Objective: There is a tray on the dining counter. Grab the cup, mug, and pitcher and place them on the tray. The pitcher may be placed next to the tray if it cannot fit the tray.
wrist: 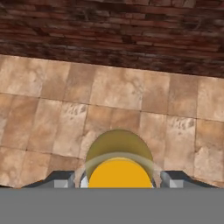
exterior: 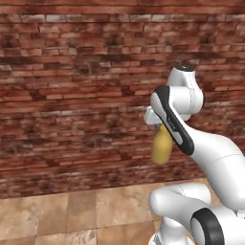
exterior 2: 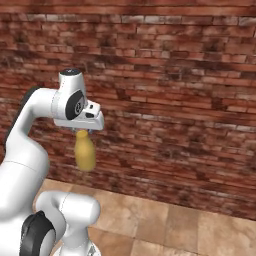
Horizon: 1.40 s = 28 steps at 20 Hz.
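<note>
The yellow-orange, bottle-shaped clear pitcher (exterior 2: 85, 154) hangs in the air left of centre in the right base view, its narrow neck up under the hand and its rounded body dangling upright below. In the left base view it shows right of centre, partly behind the white forearm. The two-finger gripper (exterior 2: 82, 131) is pinching it at the neck, one dark fingertip (wrist: 61, 179) on either side of the rim at the bottom of the hand view. Holding it by the top, I'd guess, keeps it plumb so it can be set down on its base.

Beneath it there is only a tan stone-tiled floor (wrist: 118, 96), well below, and behind it a red-brown brick wall (exterior 2: 190, 100) fills the upper part of both base views. No tray or counter is in front of the robot here, so to my eye it is carrying the pitcher between places, lifted high enough to clear whatever it passes.
</note>
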### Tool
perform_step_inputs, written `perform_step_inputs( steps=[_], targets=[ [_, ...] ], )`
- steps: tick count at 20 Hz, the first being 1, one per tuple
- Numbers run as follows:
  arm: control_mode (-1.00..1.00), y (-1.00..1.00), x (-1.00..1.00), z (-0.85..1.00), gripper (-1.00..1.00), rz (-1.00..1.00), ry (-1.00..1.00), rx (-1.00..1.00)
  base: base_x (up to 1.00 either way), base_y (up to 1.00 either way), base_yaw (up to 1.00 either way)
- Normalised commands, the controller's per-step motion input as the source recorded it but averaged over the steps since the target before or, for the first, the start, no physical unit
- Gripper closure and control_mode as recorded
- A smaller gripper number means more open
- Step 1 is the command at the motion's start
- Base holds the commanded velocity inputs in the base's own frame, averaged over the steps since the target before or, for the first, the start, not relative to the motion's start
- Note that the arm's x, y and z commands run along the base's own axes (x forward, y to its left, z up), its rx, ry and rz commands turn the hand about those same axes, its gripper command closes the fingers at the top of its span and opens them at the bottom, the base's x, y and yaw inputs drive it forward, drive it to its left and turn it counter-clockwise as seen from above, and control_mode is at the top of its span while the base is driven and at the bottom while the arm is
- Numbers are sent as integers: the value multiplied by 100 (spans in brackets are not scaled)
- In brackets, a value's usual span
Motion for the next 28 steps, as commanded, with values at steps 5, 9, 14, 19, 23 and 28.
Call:
perform_step_inputs(
  steps=[5, 9, 14, 19, 23, 28],
  targets=[
    [100, 0, 0, 0, 100, 0, 0, 0, 100, -2, 24],
    [100, 0, 0, 0, 100, 0, 0, 0, 100, 0, 43],
    [100, 0, 0, 0, 100, 0, 0, 0, 99, -4, 67],
    [100, 0, 0, 0, 100, 0, 0, 0, 84, -15, 78],
    [100, 0, 0, 0, 100, 0, 0, 0, 82, -14, 79],
    [100, 0, 0, 0, 100, 0, 0, 0, 87, -16, 78]
  ],
)
